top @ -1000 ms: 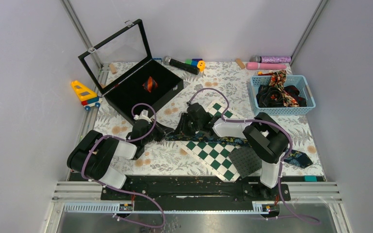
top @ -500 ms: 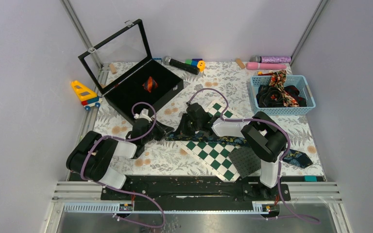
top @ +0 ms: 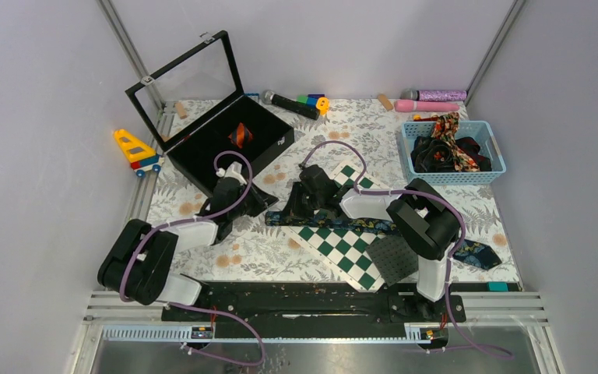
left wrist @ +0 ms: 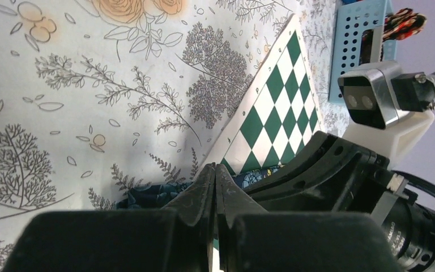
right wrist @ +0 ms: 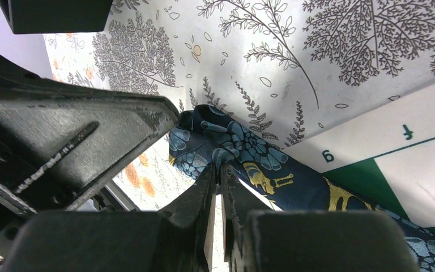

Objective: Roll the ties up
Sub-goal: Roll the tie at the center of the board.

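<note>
A dark navy floral tie (top: 358, 224) lies stretched across the green-and-white chequered board (top: 342, 249), its wide end at the right (top: 479, 254). My right gripper (top: 290, 209) is shut on a pinched fold near the tie's left end, as the right wrist view shows (right wrist: 218, 169) with the tie (right wrist: 249, 150) bunched at the tips. My left gripper (top: 258, 199) is shut and empty just left of that end; in the left wrist view (left wrist: 215, 168) the tie (left wrist: 153, 192) lies behind its tips. A rolled red-orange striped tie (top: 240, 134) sits in the black box (top: 202, 156).
A blue basket (top: 489, 140) at the back right holds several more ties (top: 444, 152). A microphone (top: 290, 104), toy blocks, pink and purple cylinders (top: 428, 105) line the far edge. A toy truck (top: 136, 150) lies left of the mat. A grey perforated pad (top: 393, 259) lies beside the board.
My left arm has moved up and toward the back and its gripper has drawn back a little from the tie's left end, which now shows uncovered. The right gripper has stayed on the tie.
</note>
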You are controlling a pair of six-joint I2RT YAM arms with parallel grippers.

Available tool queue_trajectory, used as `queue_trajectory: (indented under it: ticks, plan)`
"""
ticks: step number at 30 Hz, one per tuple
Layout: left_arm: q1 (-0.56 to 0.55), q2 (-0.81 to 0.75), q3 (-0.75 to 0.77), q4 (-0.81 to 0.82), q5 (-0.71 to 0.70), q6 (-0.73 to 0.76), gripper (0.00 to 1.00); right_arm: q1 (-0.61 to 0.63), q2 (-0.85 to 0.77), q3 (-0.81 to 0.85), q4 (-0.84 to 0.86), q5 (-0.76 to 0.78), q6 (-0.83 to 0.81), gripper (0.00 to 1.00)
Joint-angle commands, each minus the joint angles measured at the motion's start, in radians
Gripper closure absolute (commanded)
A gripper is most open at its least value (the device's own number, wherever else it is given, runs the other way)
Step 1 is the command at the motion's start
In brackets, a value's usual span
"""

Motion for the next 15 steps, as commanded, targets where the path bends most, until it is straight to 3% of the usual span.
queue_trajectory:
  ticks: [1,10,15]
  plan:
    - [0.009,0.03,0.112,-0.135,-0.004,0.105,1.0,-0.01,0.004,0.036,-0.015,0.014,-0.036,0.89]
    - [0.025,0.104,0.257,-0.388,-0.013,0.22,1.0,-0.01,0.002,0.032,-0.015,0.024,-0.059,0.88]
    - [0.026,0.141,0.296,-0.438,-0.009,0.242,1.0,-0.01,0.003,0.035,-0.015,0.026,-0.071,0.88]
